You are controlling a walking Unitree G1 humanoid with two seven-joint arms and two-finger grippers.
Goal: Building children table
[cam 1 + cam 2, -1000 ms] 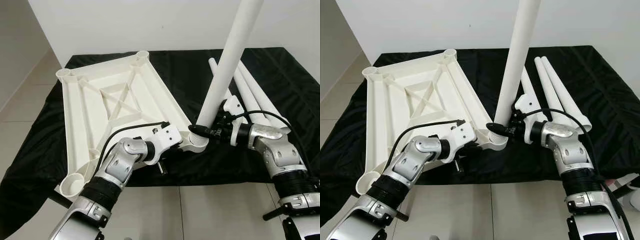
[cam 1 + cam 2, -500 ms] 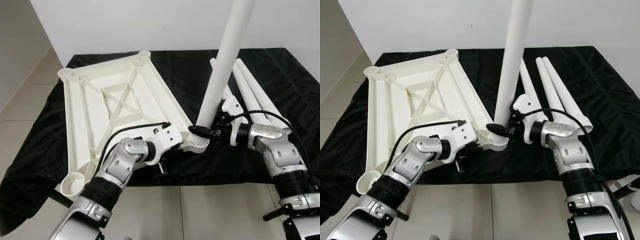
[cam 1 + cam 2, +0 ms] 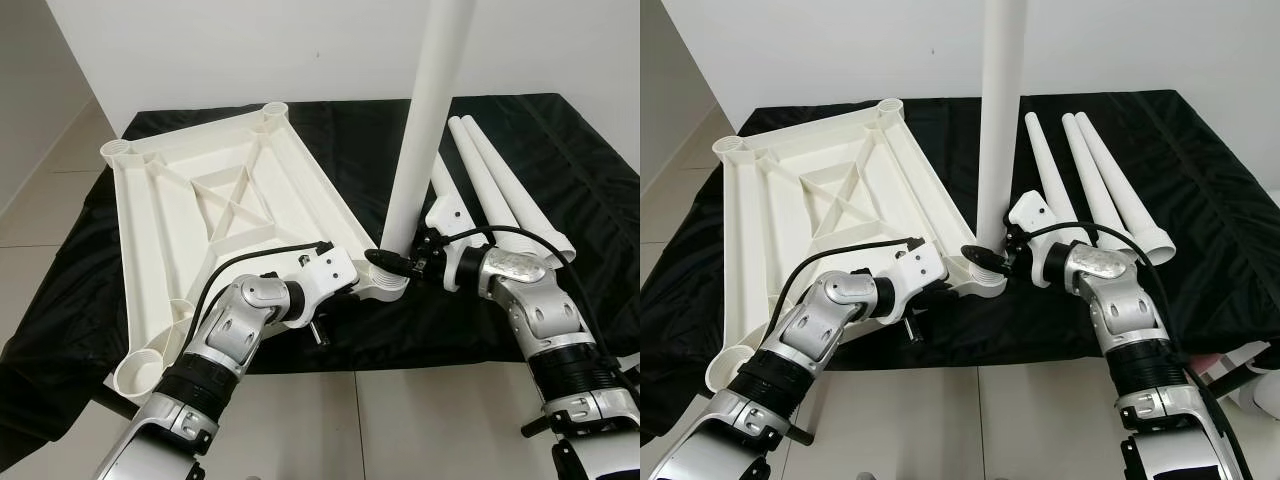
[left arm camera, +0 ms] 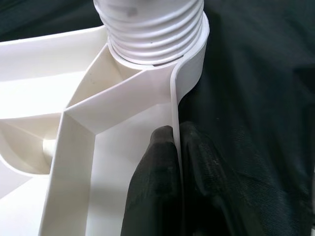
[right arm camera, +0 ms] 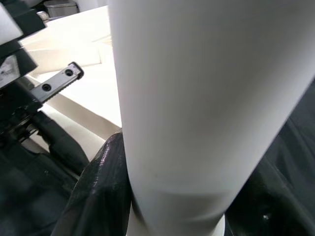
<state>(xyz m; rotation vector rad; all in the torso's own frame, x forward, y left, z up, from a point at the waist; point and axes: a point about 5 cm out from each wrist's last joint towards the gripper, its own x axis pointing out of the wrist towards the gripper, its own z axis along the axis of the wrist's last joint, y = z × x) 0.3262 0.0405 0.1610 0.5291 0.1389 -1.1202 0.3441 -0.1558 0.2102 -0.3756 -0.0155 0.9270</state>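
The white plastic tabletop (image 3: 200, 210) lies upside down on a black cloth. A white table leg (image 3: 425, 120) stands nearly upright in the near right corner socket (image 3: 385, 287). My right gripper (image 3: 395, 262) is shut on the foot of that leg, just above the socket. My left gripper (image 4: 174, 147) is shut on the tabletop's thin rim beside the same corner, one black finger (image 4: 155, 182) on each side of the wall. The leg's threaded end (image 4: 150, 29) sits in the socket.
Three more white legs (image 3: 1085, 170) lie side by side on the cloth at the right. The black cloth (image 3: 560, 150) covers a low surface; pale floor tiles (image 3: 400, 420) run in front. A white wall stands behind.
The leg has swung from leaning right to almost upright in the corner socket. Both grippers keep their holds. The camera has shifted slightly.
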